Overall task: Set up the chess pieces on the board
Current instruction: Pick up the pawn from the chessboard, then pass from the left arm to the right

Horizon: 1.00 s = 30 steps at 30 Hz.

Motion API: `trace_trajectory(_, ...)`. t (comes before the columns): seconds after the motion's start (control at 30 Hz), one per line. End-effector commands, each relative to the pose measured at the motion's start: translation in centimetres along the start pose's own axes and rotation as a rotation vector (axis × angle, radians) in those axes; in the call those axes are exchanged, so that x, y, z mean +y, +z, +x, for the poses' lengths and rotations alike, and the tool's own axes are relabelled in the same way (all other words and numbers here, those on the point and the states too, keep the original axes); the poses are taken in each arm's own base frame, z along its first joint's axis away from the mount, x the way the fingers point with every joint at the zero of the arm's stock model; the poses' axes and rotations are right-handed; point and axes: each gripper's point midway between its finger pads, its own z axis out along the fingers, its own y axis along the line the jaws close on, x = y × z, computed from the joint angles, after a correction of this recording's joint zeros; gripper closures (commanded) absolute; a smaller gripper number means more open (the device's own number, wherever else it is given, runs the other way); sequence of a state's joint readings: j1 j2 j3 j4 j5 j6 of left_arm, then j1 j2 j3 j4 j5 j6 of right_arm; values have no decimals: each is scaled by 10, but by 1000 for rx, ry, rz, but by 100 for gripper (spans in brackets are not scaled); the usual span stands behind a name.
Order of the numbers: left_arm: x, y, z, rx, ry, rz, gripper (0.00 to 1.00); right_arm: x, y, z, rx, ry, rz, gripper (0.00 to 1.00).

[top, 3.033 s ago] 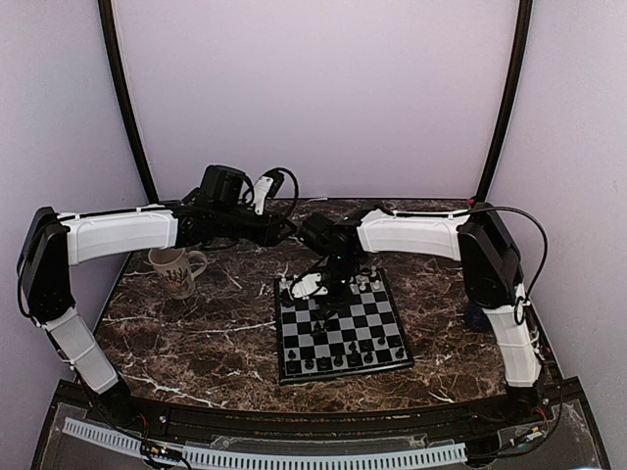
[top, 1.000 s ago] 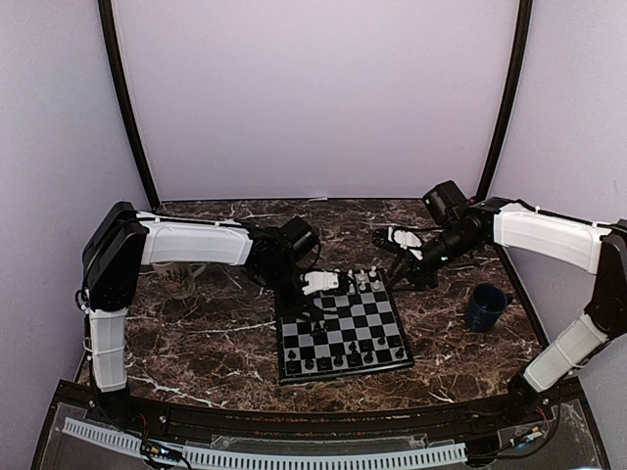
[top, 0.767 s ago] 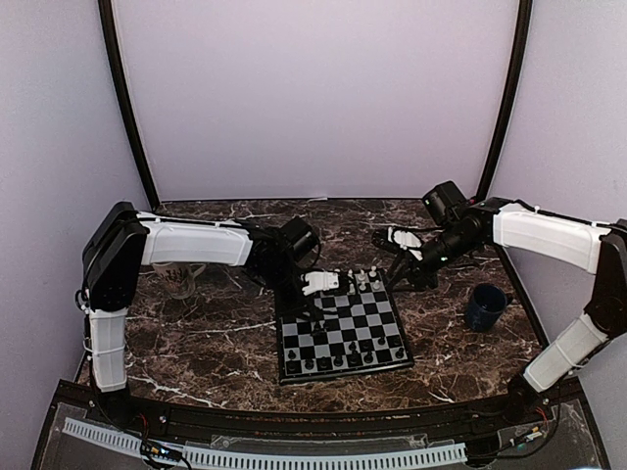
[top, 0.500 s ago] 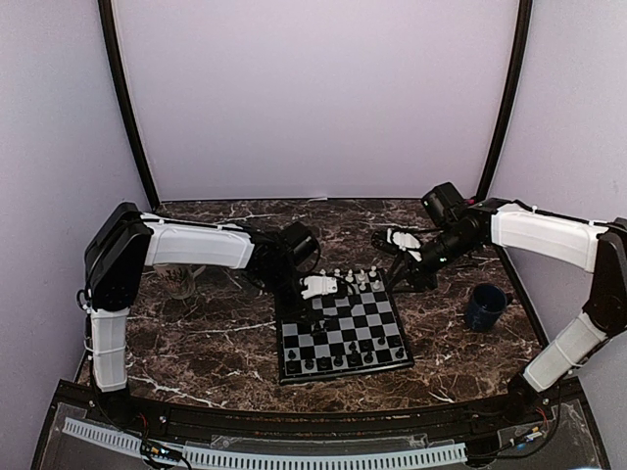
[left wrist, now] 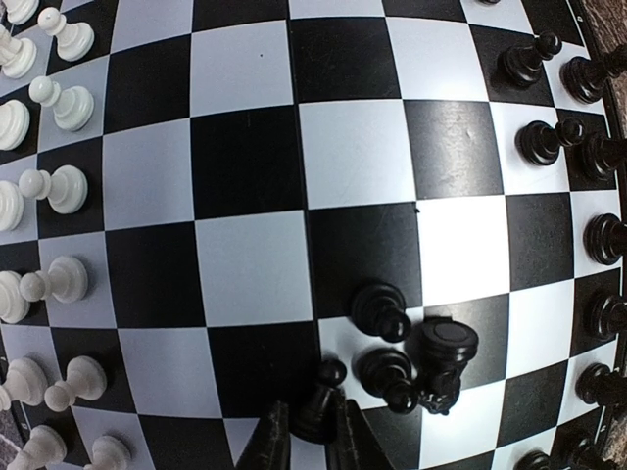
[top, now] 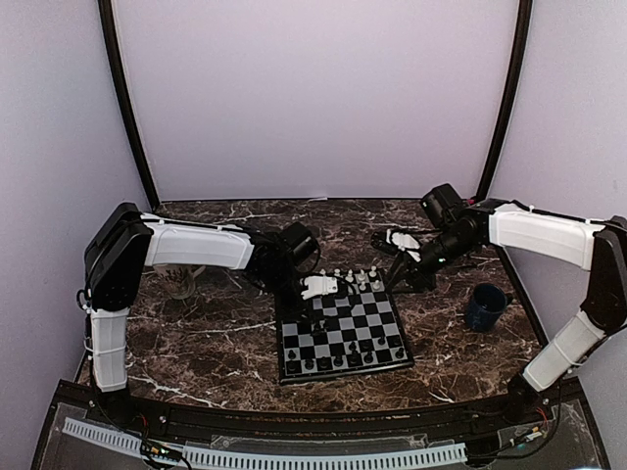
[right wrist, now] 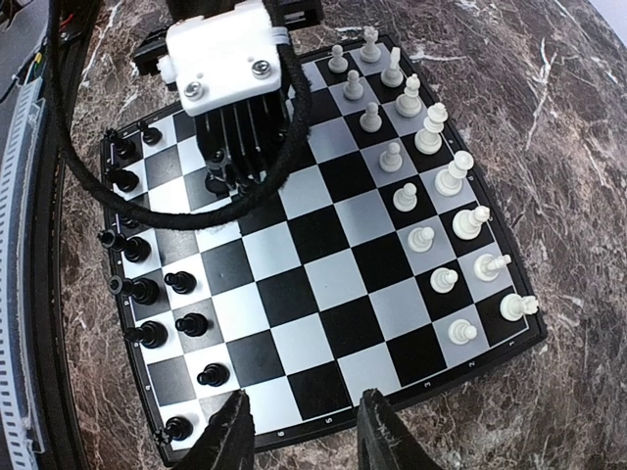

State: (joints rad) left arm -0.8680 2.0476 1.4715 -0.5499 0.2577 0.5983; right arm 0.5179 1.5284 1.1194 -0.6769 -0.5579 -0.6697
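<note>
The board lies at the table's middle. White chess pieces stand along its far edge and black chess pieces along its near edge. My left gripper is low over the board's far left part. In the left wrist view it is shut on a tilted black pawn. Beside that pawn stand two black pawns and a toppled black piece. My right gripper hangs past the board's far right corner, open and empty, above the board's edge.
A white patterned mug stands at the left, partly behind the left arm. A dark blue mug stands to the right of the board. The left gripper's white body and a black cable show in the right wrist view.
Three seconds ago the right gripper was over the board and the left arm was back. The right arm has since withdrawn rightward, and the left gripper has come down onto the board, edging right.
</note>
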Motion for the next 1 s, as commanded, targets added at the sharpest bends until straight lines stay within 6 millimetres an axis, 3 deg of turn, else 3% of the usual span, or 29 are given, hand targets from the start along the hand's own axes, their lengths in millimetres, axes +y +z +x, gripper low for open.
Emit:
trace_trajectory(0.0,-1,-14,-2,-12,-38,-13,90,-25,-20,-29,-82,60,73,63)
trace_trajectory(0.17,14,-52,-35,-169,-97,-91,90,-53,-48,-52,-159,180,124,61)
trace_trajectory(0.27,21,-74,-53,-280,-140,-138,90,-57,-54,-58,-166,247,91,61)
trace_trajectory(0.57,25,-129,-107,-677,-312,-147,89,-41,-25,-72,-214,497,-230,59)
trace_trajectory(0.73,27,-133,-112,-738,-357,-139,89,-24,-19,-90,-249,537,-412,57)
trace_trajectory(0.97,26,-132,-113,-743,-365,-130,89,-7,-5,-111,-249,522,-507,56)
